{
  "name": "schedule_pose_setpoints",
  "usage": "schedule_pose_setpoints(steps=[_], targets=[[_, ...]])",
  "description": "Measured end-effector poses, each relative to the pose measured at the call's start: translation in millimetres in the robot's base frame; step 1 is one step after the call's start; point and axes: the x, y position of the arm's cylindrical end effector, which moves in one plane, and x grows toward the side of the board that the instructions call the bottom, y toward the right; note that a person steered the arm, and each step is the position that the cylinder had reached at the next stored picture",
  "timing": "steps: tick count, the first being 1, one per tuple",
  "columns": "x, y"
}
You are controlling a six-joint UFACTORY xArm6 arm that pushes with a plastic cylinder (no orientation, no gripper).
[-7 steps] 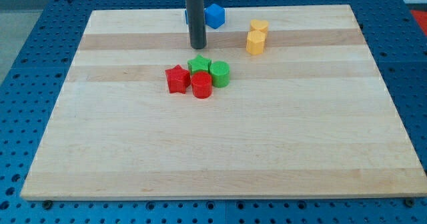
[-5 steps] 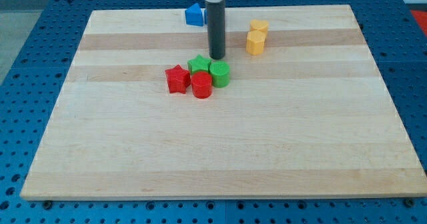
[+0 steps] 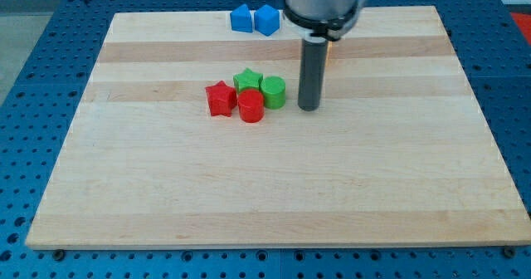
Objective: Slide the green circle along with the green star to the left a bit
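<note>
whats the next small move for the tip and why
Probably slide my tip toward the view's left into the green circle. It sits just right of the circle, apart from it, with the green star touching the circle's left side, so both should move together.

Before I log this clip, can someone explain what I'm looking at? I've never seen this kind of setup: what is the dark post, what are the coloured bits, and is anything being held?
This is a single camera view looking down at a wooden board on a blue perforated table. The dark post is the rod at the end of a robot arm. It has no pincer and holds nothing; its lower end, my tip, only slides along the board and pushes blocks. A cluster sits near the middle: green star, green circle, red star and red cylinder. My tip stands just to the view's right of the green circle, apart from it. Two blue blocks lie at the view's top. A sliver of a yellow-orange block shows behind the rod.
</note>
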Motion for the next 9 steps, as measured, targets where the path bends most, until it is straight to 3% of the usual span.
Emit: schedule_pose_setpoints(steps=[6, 9], targets=[[-63.4, -116.7], [-40.0, -80.3]])
